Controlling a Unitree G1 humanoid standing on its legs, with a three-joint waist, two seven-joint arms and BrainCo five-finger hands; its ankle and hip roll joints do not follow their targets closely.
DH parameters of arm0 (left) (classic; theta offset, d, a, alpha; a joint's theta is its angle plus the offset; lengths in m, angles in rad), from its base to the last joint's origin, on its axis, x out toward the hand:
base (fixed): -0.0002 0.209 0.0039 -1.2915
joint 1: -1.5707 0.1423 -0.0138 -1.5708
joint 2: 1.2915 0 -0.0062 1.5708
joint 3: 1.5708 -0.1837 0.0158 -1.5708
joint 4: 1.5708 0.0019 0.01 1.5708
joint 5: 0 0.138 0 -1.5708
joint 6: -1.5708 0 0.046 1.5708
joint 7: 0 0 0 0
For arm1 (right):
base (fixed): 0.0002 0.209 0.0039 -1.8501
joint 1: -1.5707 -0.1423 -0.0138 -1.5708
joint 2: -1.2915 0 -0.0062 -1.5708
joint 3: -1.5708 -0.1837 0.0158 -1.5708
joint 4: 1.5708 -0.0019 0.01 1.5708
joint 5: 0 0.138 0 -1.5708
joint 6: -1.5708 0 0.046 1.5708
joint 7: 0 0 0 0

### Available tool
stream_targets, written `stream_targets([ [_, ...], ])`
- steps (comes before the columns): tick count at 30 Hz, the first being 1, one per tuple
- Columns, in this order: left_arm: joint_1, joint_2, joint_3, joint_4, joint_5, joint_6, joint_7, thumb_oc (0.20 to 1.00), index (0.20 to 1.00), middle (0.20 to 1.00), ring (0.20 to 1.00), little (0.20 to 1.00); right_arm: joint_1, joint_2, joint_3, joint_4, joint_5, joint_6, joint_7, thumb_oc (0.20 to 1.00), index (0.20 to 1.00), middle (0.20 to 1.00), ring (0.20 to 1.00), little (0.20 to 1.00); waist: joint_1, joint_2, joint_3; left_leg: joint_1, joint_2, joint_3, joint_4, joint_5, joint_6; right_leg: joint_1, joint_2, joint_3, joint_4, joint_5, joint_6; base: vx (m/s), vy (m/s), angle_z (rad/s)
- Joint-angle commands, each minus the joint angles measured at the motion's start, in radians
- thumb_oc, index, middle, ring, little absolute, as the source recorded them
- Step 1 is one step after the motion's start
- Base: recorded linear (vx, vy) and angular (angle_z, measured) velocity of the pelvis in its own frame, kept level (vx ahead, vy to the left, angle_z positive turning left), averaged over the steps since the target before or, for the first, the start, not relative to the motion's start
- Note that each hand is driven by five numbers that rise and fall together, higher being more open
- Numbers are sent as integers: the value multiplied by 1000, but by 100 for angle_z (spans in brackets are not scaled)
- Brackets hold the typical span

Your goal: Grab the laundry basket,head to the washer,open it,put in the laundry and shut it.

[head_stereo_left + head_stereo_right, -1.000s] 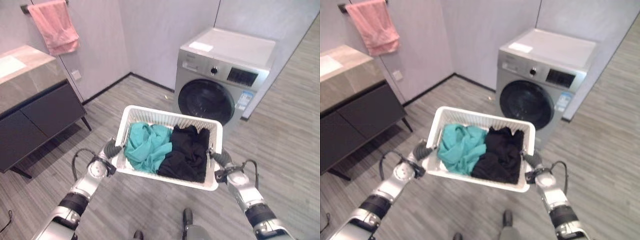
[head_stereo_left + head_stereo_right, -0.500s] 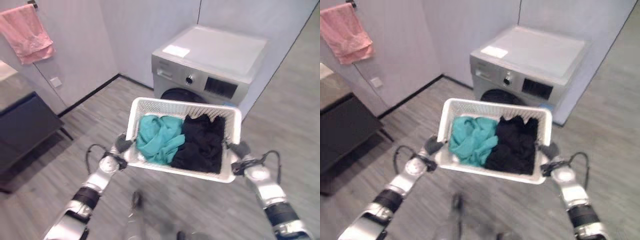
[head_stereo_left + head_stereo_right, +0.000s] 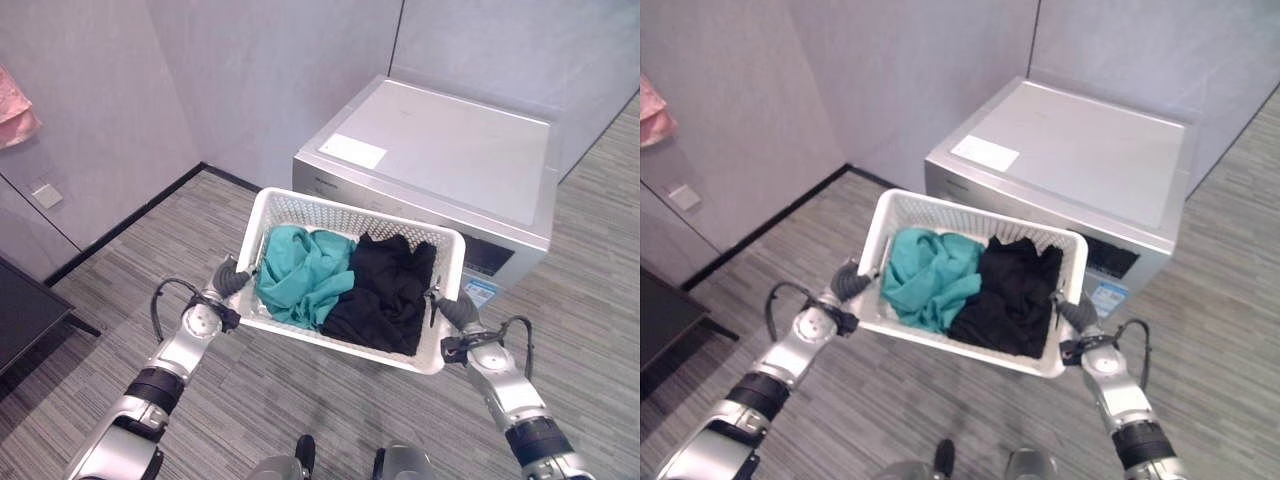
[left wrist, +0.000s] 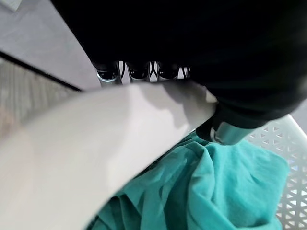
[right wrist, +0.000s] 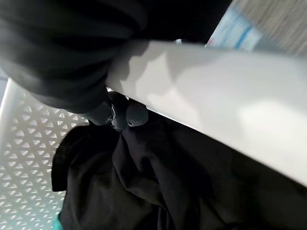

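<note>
the washer (image 3: 440, 170) stands against the grey wall (image 3: 250, 70), silver with a flat top, a white sheet (image 3: 352, 151) lying on the top near its left front corner. just in front of the washer, held up off the striped floor (image 3: 130, 250), is the white basket (image 3: 350, 215), its far rim overlapping the washer's front edge. inside it a teal cloth (image 3: 300, 275) lies on the side away from the washer's blue label (image 3: 482, 292), and a black cloth (image 3: 385, 295) lies beside it, touching. the left hand (image 3: 228, 277) is curled round the basket's left rim, fingers wrapped over the edge. the right hand (image 3: 450, 312) is clamped on the right rim, thumb inside by the black cloth.
</note>
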Motion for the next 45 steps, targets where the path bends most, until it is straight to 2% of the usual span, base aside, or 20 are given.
stream_targets([
  [1, 20, 96, 174, -21, -47, -29, 79, 200, 200, 200, 200, 200, -97, -33, -15, 65, -42, -78, -13, 200, 200, 200, 200, 200, 66, -16, -105, -106, 95, 87, 77, -49, -76, 145, 31, -44, -177, 98, 2, -3, -46, -14],
  [2, 28, 97, 178, -22, -52, -32, 78, 200, 200, 200, 200, 200, -103, -25, 1, 78, -43, -75, -13, 200, 200, 200, 200, 200, 75, -17, -106, -104, 98, 94, 85, -54, -75, 145, 35, -41, -165, 96, 0, 7, -45, -52],
  [4, 57, 88, 204, -23, -60, -32, 82, 200, 200, 200, 200, 200, -97, -7, 19, 88, -38, -66, -7, 200, 200, 200, 200, 200, 98, -30, -109, -103, 104, 115, 113, -77, -77, 199, 59, 10, -221, 35, -16, 3, -100, -71],
  [6, 63, 89, 214, -27, -65, -32, 85, 200, 200, 200, 200, 200, -99, -9, 24, 91, -35, -64, -4, 200, 200, 200, 200, 200, 103, -29, -106, -111, 112, 123, 124, -70, -87, 202, 67, 20, -237, 38, -22, -68, -113, -39],
  [7, 69, 87, 221, -41, -58, -32, 79, 200, 200, 200, 200, 200, -84, -19, 18, 59, -37, -60, -1, 200, 200, 200, 200, 200, 106, -32, -104, -133, 121, 118, 133, -63, -99, 210, 86, 27, -283, 29, -35, -127, -150, -34],
  [12, 78, 70, 229, -79, -33, -29, 74, 200, 200, 200, 200, 200, 18, -75, -61, -81, -61, -67, 4, 200, 200, 200, 200, 200, 75, -30, -89, -180, 142, 111, 131, -25, -123, 225, 113, 7, -343, 25, -50, -132, -97, -10],
  [16, 117, 61, 261, -135, -11, -25, 60, 200, 200, 200, 200, 200, 127, -106, -161, -201, -75, -77, 10, 200, 200, 200, 200, 200, 51, -27, -87, -189, 153, 115, 99, 7, -137, 244, 131, -2, -392, 29, -49, -85, -48, 2],
  [21, 210, 94, 369, -269, 22, -25, 32, 200, 200, 200, 200, 200, 233, -127, -285, -341, -79, -89, 42, 200, 200, 200, 200, 200, 39, -26, -75, -197, 175, 130, 86, 31, -150, 251, 142, 0, -414, 33, -50, -67, -28, -3],
  [28, 320, 143, 464, -390, 30, -21, -30, 200, 200, 200, 200, 200, 325, -159, -391, -461, -39, -87, 103, 200, 200, 200, 200, 200, 30, -33, -68, -209, 187, 128, 97, 33, -155, 249, 153, 7, -408, 28, -57, -28, -24, -2],
  [30, 350, 171, 510, -437, 7, -26, -55, 200, 200, 200, 200, 200, 317, -202, -440, -500, 18, -89, 128, 200, 200, 200, 200, 200, 31, -41, -67, -226, 194, 121, 134, 30, -160, 255, 158, 14, -410, 26, -63, -39, -43, -3],
  [32, 348, 178, 515, -441, -8, -27, -61, 200, 200, 200, 200, 200, 294, -219, -437, -500, 29, -91, 130, 200, 200, 200, 200, 200, 35, -43, -64, -236, 196, 115, 158, 25, -162, 258, 160, 19, -412, 27, -65, -32, -32, -7],
  [33, 317, 191, 507, -432, -37, -31, -51, 200, 200, 200, 200, 200, 228, -251, -408, -483, 61, -93, 122, 200, 200, 200, 200, 200, 49, -48, -56, -255, 196, 74, 199, 34, -174, 259, 162, 38, -415, 33, -66, -40, -26, -12],
  [35, 312, 193, 507, -429, -39, -32, -50, 200, 200, 200, 200, 200, 221, -253, -406, -478, 63, -94, 120, 200, 200, 200, 200, 200, 48, -47, -53, -258, 197, 73, 205, 33, -175, 258, 163, 38, -415, 34, -67, -3, 12, -25],
  [36, 262, 224, 488, -436, -57, -33, -41, 200, 200, 200, 200, 200, 126, -309, -363, -448, 116, -90, 118, 200, 200, 200, 200, 200, 60, -55, -50, -253, 207, 19, 190, 15, -175, 258, 157, 49, -416, 39, -59, 29, 38, -24],
  [39, 232, 243, 484, -446, -63, -36, -32, 200, 200, 200, 200, 200, 92, -346, -353, -444, 143, -91, 120, 200, 200, 200, 200, 200, 57, -56, -53, -236, 234, 9, 142, 31, -174, 264, 153, 50, -416, 35, -52, 92, 88, -1],
  [40, 188, 267, 478, -450, -71, -39, -21, 200, 200, 200, 200, 200, 80, -399, -376, -448, 176, -93, 123, 200, 200, 200, 200, 200, 51, -61, -63, -231, 267, 15, 91, 62, -181, 271, 146, 46, -416, 28, -44, 119, 112, 1],
  [41, 184, 267, 475, -448, -72, -39, -21, 200, 200, 200, 200, 200, 80, -401, -379, -447, 178, -93, 123, 200, 200, 200, 200, 200, 53, -60, -63, -228, 267, 16, 82, 68, -182, 270, 147, 46, -416, 28, -44, 130, 122, 5],
  [43, 92, 297, 441, -432, -77, -45, -5, 200, 200, 200, 200, 200, 58, -480, -418, -431, 165, -95, 101, 200, 200, 200, 200, 200, 46, -63, -71, -227, 281, 15, 23, 79, -195, 285, 127, 40, -419, 19, -32, 123, 147, 11],
  [45, 52, 302, 416, -416, -80, -48, 2, 200, 200, 200, 200, 200, 48, -499, -425, -410, 159, -93, 88, 200, 200, 200, 200, 200, 44, -61, -71, -231, 282, 21, 22, 78, -198, 290, 116, 34, -420, 17, -27, 133, 185, 19],
])
